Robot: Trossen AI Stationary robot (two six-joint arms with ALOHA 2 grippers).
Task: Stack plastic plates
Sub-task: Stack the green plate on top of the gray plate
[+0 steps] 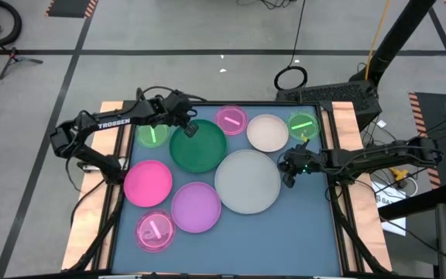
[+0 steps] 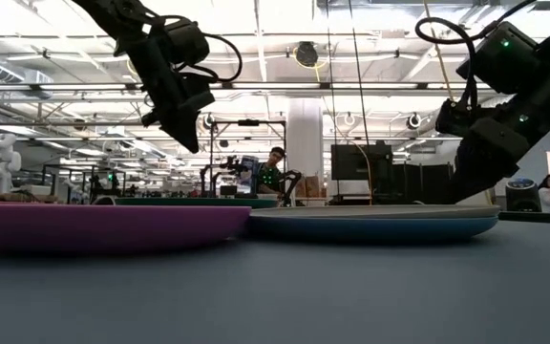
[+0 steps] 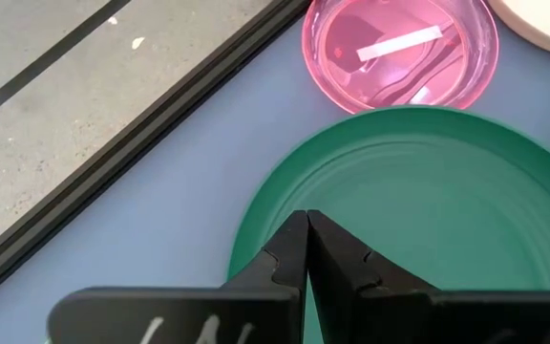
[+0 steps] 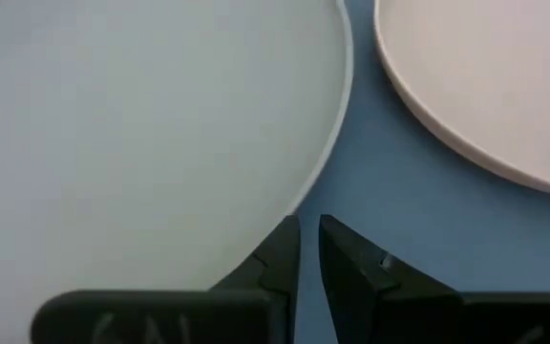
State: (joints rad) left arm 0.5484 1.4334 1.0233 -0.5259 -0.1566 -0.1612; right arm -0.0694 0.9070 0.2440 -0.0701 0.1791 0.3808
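Several plates lie flat on the blue table. They are dark green (image 1: 198,147), white-grey (image 1: 248,180), pink (image 1: 147,182), lilac (image 1: 196,207) and cream (image 1: 267,132), plus small translucent pink (image 1: 231,120) (image 1: 155,231) and green ones (image 1: 152,133) (image 1: 303,125). My left gripper (image 1: 190,129) (image 3: 306,225) is shut and hangs above the dark green plate's (image 3: 418,210) far-left rim, well clear of it in the low view (image 2: 187,134). My right gripper (image 1: 289,167) (image 4: 308,227) is low beside the white-grey plate's (image 4: 141,124) right rim, with only a thin slit between its fingers. My right gripper points down at the white-grey plate's right rim (image 4: 299,196), with one finger (image 4: 277,250) over the rim's edge and the other over bare table. I cannot tell whether it touches the plate. The plate lies flat on the table.
The table has a raised black frame (image 3: 151,124) and wooden side boards (image 1: 345,124). The plates spread over its far half and into the near left, rims touching or overlapping. Bare table (image 1: 285,240) lies at the near right. People (image 2: 273,164) and machines stand in the room beyond.
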